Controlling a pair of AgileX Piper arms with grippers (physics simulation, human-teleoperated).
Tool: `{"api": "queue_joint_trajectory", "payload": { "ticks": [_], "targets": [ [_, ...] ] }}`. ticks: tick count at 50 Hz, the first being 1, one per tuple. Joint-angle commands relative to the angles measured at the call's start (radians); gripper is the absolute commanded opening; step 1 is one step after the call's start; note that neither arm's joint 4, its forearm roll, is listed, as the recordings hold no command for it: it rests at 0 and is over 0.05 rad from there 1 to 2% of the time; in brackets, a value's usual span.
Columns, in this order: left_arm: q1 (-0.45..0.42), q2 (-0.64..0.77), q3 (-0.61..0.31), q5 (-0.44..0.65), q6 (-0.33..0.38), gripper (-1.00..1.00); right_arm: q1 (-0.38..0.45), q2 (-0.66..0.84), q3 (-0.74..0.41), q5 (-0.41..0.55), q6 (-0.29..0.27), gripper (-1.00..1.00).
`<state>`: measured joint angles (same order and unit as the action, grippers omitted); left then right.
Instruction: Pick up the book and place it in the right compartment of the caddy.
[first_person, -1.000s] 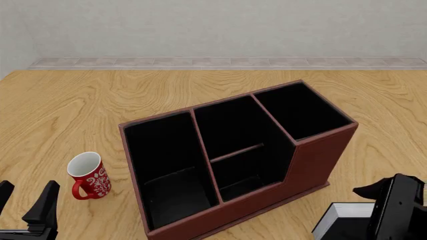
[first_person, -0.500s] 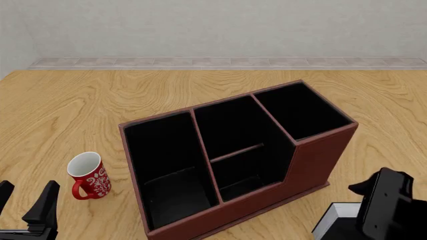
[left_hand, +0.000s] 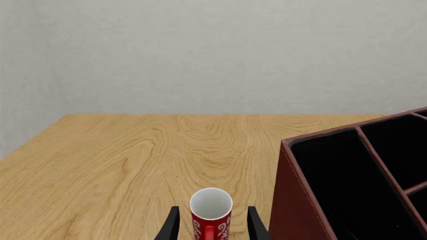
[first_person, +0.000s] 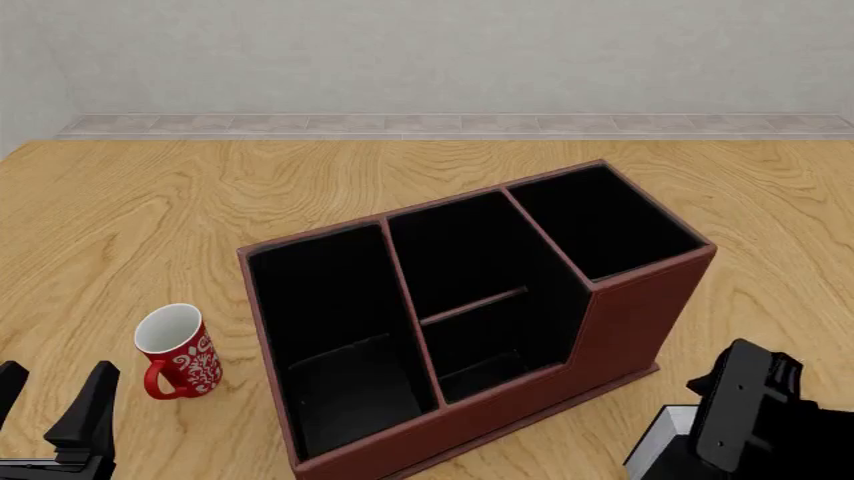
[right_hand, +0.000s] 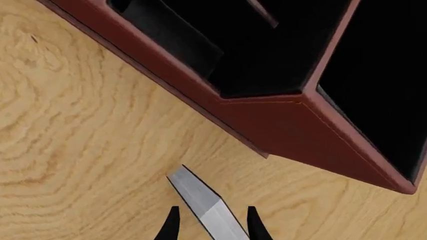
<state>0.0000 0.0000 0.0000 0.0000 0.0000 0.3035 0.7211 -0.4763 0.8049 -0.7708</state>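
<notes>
The dark red-brown caddy (first_person: 627, 330) stands mid-table, its right compartment (first_person: 607, 220) being the small tall-walled end section. The book (first_person: 658, 447) lies at the near right just in front of the caddy, showing white page edges; my right arm (first_person: 747, 420) covers most of it. In the right wrist view a corner of the book (right_hand: 200, 200) reaches in between the fingers of my right gripper (right_hand: 212, 227), which stands open, close to the caddy's front wall (right_hand: 280, 120). My left gripper (first_person: 47, 410) is open at the near left, holding nothing.
A red-and-white mug (first_person: 176, 350) stands upright left of the caddy, a little ahead of my left gripper (left_hand: 212, 212) and apart from it. The mug (left_hand: 211, 212) shows framed by the left fingers. Wooden table (first_person: 160, 220) runs to a back wall.
My right arm has shifted left and lower over the book, covering more of it. The left arm, mug and caddy have not moved.
</notes>
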Motion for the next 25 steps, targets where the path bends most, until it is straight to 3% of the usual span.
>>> {"api": "queue_joint_trajectory", "payload": {
  "ticks": [1, 12, 13, 14, 17, 25],
  "targets": [
    [0.000, 0.000, 0.000, 0.000, 0.000, 1.00, 0.016, 0.047, 0.046, -0.063, 0.029, 1.00],
    [0.000, 0.000, 0.000, 0.000, 0.000, 1.00, 0.018, 0.068, 0.079, -0.087, 0.057, 1.00],
    [0.000, 0.000, 0.000, 0.000, 0.000, 1.00, 0.028, 0.051, 0.087, -0.079, 0.063, -1.00],
    [0.000, 0.000, 0.000, 0.000, 0.000, 1.00, 0.035, 0.063, 0.082, -0.080, 0.097, -1.00],
    [0.000, 0.000, 0.000, 0.000, 0.000, 1.00, 0.049, 0.064, 0.071, -0.072, 0.132, -1.00],
    [0.000, 0.000, 0.000, 0.000, 0.000, 1.00, 0.051, 0.069, 0.056, -0.054, 0.129, -1.00]
  ]
}}
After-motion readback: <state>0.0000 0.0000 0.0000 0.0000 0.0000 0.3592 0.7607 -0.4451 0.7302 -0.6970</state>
